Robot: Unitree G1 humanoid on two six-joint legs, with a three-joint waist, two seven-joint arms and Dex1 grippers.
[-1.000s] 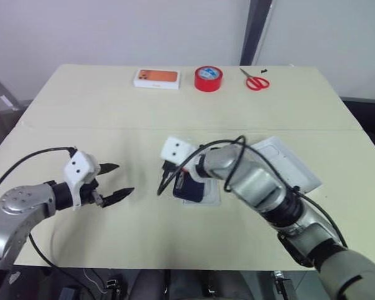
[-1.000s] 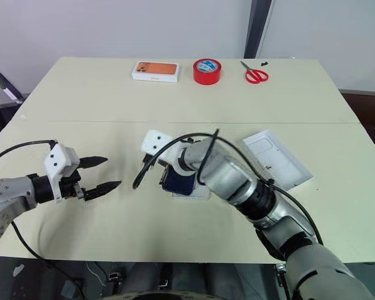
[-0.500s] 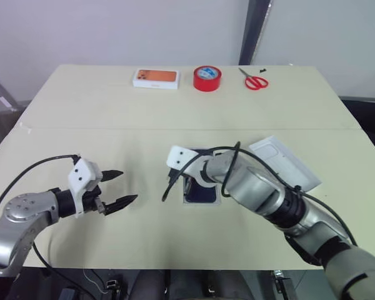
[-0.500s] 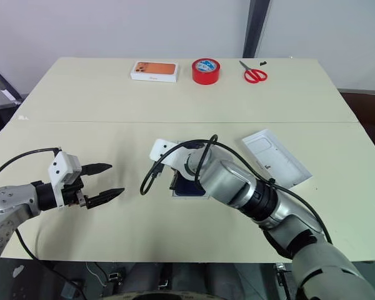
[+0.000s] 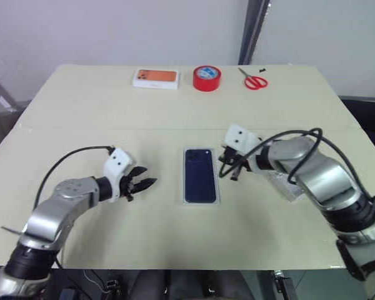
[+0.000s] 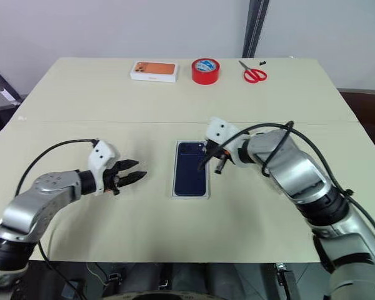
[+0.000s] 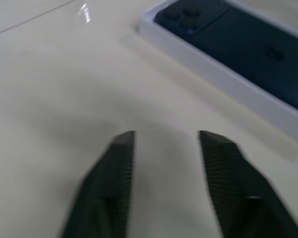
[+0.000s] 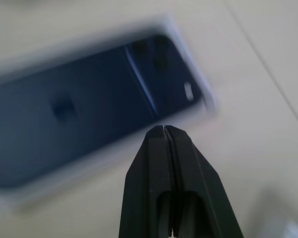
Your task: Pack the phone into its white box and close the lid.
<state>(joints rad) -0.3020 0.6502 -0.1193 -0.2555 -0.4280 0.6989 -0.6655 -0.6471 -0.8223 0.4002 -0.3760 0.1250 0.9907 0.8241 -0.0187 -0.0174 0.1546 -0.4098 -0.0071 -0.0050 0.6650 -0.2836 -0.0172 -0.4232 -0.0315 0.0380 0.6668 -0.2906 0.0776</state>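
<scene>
- The phone (image 6: 192,167), a slim dark navy-blue slab, lies flat inside the shallow white cardboard box (image 6: 175,187) at the middle of the cream table (image 6: 81,94), camera cluster at its far end.
- The right gripper (image 6: 210,164) hangs just beside the box's right edge, its two black fingers pressed together on nothing.
- The left gripper (image 6: 137,172) sits left of the box, apart from it, its fingers a narrow gap apart and empty.
- The white lid (image 5: 286,185) lies mostly hidden behind the right arm.
</scene>
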